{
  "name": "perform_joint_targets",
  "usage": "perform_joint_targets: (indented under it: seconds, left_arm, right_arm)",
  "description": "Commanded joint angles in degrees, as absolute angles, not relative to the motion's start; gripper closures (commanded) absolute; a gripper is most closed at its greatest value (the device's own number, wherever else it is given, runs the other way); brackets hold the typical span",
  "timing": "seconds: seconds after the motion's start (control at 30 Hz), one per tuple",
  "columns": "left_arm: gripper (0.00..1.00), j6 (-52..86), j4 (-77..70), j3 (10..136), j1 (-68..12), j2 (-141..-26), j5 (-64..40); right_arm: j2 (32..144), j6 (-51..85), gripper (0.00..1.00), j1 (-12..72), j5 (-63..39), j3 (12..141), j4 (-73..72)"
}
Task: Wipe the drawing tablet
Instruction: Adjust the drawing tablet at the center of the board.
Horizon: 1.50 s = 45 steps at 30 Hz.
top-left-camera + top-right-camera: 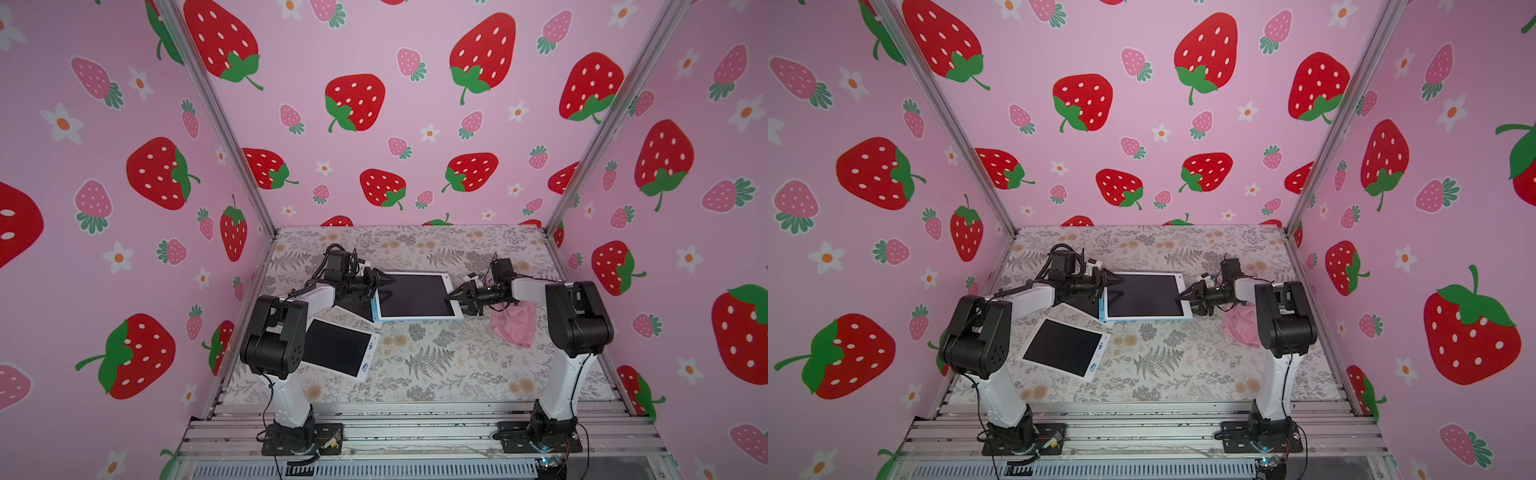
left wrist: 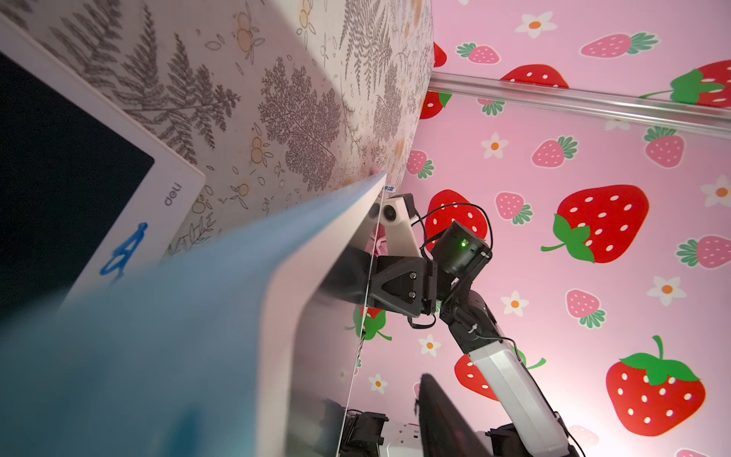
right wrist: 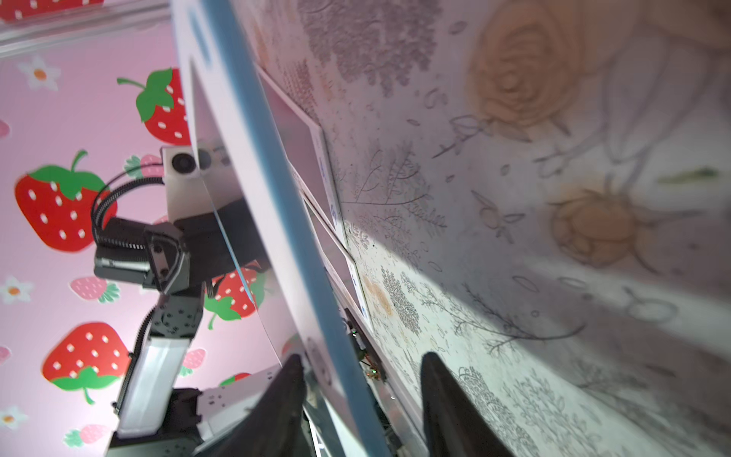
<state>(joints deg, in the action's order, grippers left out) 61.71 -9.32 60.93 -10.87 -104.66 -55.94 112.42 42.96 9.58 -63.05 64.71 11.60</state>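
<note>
The drawing tablet has a dark screen, a white bezel and a blue rim, and hangs between my two arms in both top views. My left gripper is shut on its left edge. In the left wrist view the blue rim fills the jaws and only one finger shows. My right gripper straddles the right edge. One finger touches the screen side and the other stands apart. A pink cloth lies under the right arm.
A second white tablet lies at the front left beside the left arm. A third tablet pokes out beneath the held one. Strawberry-print walls close in the floral table on three sides.
</note>
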Motion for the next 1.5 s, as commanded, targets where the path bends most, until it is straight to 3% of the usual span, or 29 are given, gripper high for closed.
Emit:
perform_joint_targets:
  seconds: [0.0, 0.37, 0.7, 0.9, 1.27, 1.47]
  left_arm:
    - [0.92, 65.43, -14.76, 60.64, -10.37, -105.65, -59.74]
    - [0.79, 72.11, -22.76, 59.49, -9.41, -106.79, -59.80]
    - [0.51, 73.10, -23.82, 59.39, -8.06, -106.27, -60.27]
    - [0.40, 72.53, -23.01, 59.58, -6.61, -106.08, -61.04]
    - [0.37, 70.16, -19.95, 60.38, -4.94, -105.66, -61.74]
    - [0.42, 70.94, -20.65, 60.45, -3.90, -104.28, -61.98]
  right_arm:
    - [109.18, 48.52, 0.63, 9.14, -65.56, 63.40, 4.72]
    - [106.51, 61.22, 0.99, 8.10, -66.80, 60.44, -10.60]
    - [106.23, 71.70, 1.00, 6.35, -67.83, 58.22, -24.13]
    - [106.17, 77.86, 1.00, 5.47, -68.03, 57.42, -31.92]
    - [106.78, 85.19, 1.00, 5.26, -67.81, 56.36, -42.20]
    - [106.76, 86.94, 1.00, 4.86, -67.87, 57.21, -44.47]
